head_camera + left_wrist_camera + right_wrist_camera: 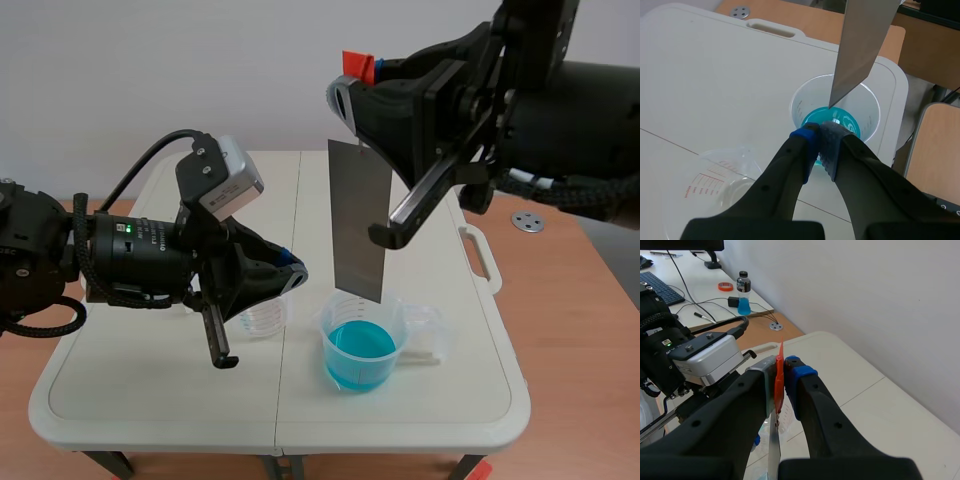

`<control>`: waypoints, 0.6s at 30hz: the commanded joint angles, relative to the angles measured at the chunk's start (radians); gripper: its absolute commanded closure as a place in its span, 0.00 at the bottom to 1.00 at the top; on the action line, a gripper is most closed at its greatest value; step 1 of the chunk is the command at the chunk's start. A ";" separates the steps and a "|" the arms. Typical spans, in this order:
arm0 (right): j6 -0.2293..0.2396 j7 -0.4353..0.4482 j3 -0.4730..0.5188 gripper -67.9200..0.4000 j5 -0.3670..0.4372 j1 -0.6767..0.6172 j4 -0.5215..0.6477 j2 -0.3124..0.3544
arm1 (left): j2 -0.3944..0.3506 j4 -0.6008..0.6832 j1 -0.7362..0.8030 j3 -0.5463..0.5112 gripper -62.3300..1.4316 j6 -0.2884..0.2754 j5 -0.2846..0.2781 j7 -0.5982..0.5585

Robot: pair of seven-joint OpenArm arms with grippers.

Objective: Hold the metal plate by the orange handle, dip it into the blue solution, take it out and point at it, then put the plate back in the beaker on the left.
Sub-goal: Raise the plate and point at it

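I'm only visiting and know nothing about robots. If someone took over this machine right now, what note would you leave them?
Right gripper: shut on the orange handle. The metal plate hangs upright, with its lower edge at the mouth of the blue solution beaker.
Left gripper: shut on nothing, tips aimed at the plate's lower end.
Clear beaker: on the left, without the plate.
Done: plate picked up. Cannot tell if it has been dipped.
Left: return the plate to the clear beaker.

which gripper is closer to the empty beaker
Left. The left gripper sits lower down, with its tips near the plate's lower end; the right gripper is high up, shut on the plate over the blue beaker.
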 commanded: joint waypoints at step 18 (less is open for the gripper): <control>-0.003 0.012 0.010 0.97 0.018 0.004 0.020 0.013 | -0.024 0.010 0.003 -0.005 0.93 -0.002 0.015 -0.026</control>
